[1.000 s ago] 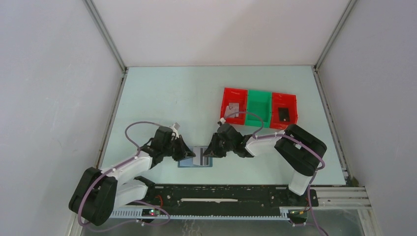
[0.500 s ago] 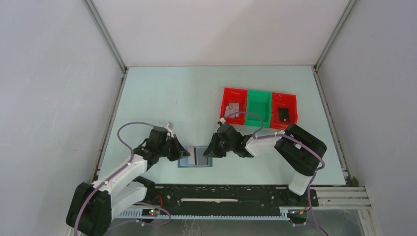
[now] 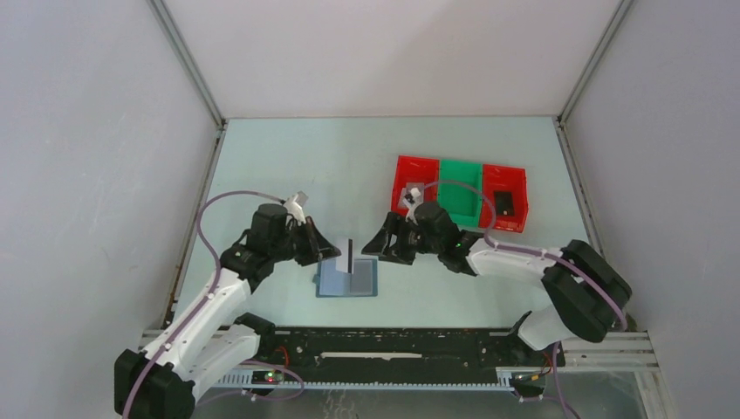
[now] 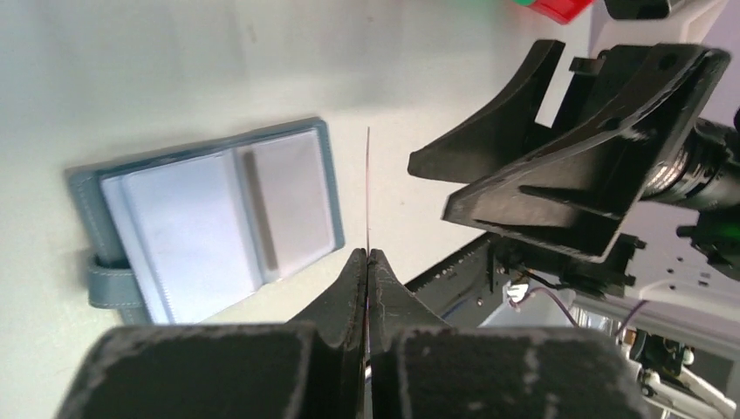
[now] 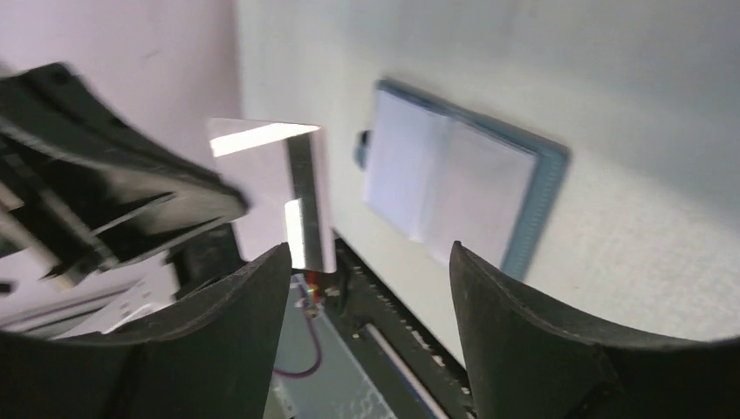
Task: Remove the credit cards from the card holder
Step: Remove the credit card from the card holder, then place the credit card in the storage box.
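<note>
On desk (image 3: 288, 175), bins (image 3: 460, 188); grey card (image 3: 414, 194) and black card (image 3: 504, 202) lay in red ones. Open card holder (image 3: 358, 283) lay flat between arms. I had left end effector (image 4: 367, 262) pinching striped white card (image 3: 346, 255) upright above it; right end effector (image 3: 384, 245) spread just beside. Step, I judged: handover. Next needed right fingers squarely on thin edge. Right arm sat between card and bins.

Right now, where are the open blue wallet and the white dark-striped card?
open blue wallet (image 3: 362, 280): top external view, right inner page.
white dark-striped card (image 5: 264, 196): right wrist view, its white face.
</note>
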`<state>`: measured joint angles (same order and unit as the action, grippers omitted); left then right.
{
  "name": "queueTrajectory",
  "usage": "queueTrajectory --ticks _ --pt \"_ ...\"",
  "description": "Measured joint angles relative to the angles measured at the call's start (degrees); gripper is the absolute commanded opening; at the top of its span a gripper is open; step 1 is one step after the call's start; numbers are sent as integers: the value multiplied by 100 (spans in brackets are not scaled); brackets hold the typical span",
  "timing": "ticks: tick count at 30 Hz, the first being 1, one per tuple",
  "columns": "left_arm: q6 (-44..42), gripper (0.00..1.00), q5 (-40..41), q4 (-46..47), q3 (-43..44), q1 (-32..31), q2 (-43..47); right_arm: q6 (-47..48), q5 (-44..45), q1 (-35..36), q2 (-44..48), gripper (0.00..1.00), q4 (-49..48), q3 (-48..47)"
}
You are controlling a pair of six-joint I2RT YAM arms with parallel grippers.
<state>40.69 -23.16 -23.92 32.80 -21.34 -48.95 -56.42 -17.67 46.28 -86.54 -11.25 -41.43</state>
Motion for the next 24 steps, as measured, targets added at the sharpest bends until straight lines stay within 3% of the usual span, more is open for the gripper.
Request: queueTrajectory --ticks 5,13,17,24 --pt "-76 0 -459 -46 291 11 -7 -254 -608 -328 485 77 -828 374" --pt "118 0 -1167 299 337 42 -7 -1029 -1482 -472 267 72 -2455 785" --pt "291 0 -1360 518 337 57 -7 -1349 -1663 -413 74 58 -3139 798" --pt "501 0 -1504 796 337 74 -4 -1904 -1862 -389 -304 20 -4140 909"
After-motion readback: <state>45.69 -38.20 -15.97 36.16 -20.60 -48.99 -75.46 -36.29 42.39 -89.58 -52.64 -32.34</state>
